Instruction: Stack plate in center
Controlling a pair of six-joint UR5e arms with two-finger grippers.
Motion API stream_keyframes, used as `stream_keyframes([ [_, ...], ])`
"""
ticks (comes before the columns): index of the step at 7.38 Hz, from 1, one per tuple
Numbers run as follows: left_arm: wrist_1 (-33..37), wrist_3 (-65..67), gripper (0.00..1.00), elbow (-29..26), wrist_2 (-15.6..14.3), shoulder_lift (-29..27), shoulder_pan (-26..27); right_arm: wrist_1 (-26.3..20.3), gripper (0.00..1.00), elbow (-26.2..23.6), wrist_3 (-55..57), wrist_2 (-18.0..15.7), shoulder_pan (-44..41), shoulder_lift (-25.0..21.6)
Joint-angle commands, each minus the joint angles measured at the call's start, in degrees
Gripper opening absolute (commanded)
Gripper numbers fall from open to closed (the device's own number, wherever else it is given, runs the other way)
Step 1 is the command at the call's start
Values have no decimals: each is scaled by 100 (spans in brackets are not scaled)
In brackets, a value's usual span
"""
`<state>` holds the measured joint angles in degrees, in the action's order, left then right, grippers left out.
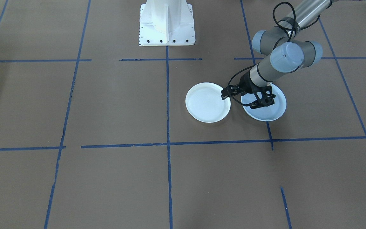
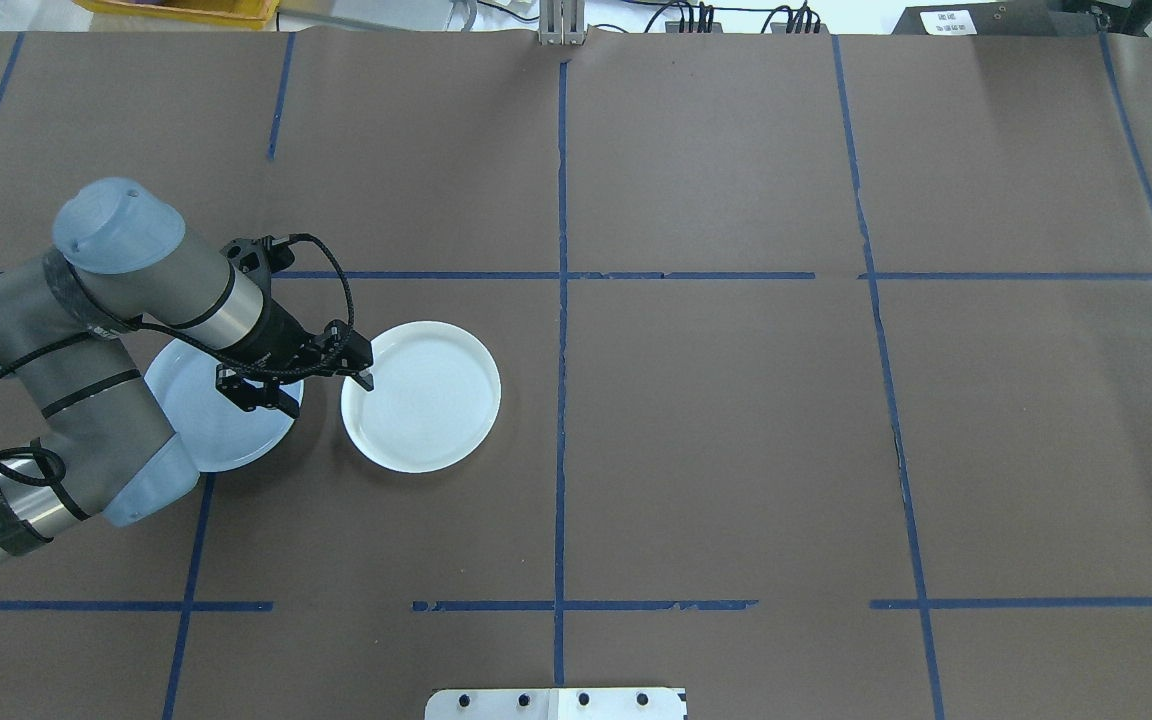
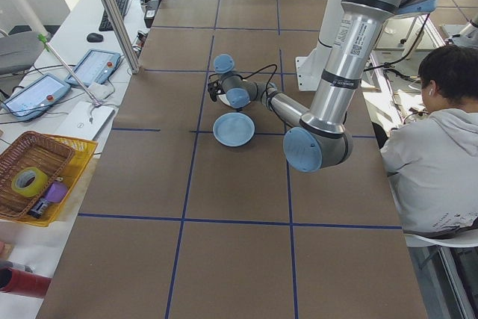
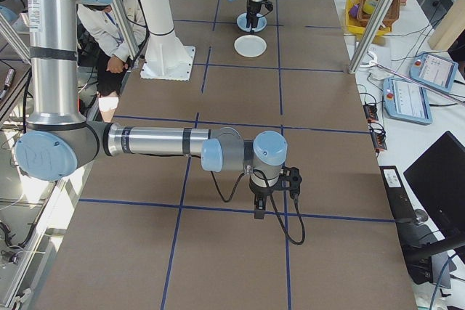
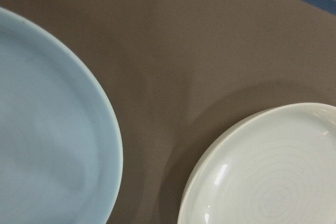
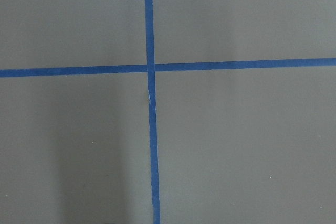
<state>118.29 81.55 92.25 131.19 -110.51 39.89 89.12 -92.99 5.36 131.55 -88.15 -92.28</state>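
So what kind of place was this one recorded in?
Most likely a robotics lab: a brown paper-covered table gridded with blue tape, teach pendants on side benches, and a seated person beside the rig.

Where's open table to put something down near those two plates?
Bare table spreads beyond the ridged white plate toward the robot's right. It's crowded between that plate and the pale blue plate, where the left claw hovers over the narrow gap.
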Motion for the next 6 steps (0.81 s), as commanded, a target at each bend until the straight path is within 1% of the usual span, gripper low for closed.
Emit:
stream_keyframes([
  [1,10,10,98,-23,-6,-15,-156,0,100,0,0,3,0,0],
  [2,10,10,93,-58,11,-6,-226,0,100,0,0,3,0,0],
  [3,10,10,75,-50,20,-15,-262,0,100,0,-9,-6,0,0],
  [4,71,-17,44,-49,29,-15,-262,0,100,0,0,-6,0,0],
  [5,115,-43,37,-58,20,-6,-262,0,100,0,-9,3,0,0],
  [6,115,-52,37,-58,29,-6,-262,0,100,0,0,3,0,0],
])
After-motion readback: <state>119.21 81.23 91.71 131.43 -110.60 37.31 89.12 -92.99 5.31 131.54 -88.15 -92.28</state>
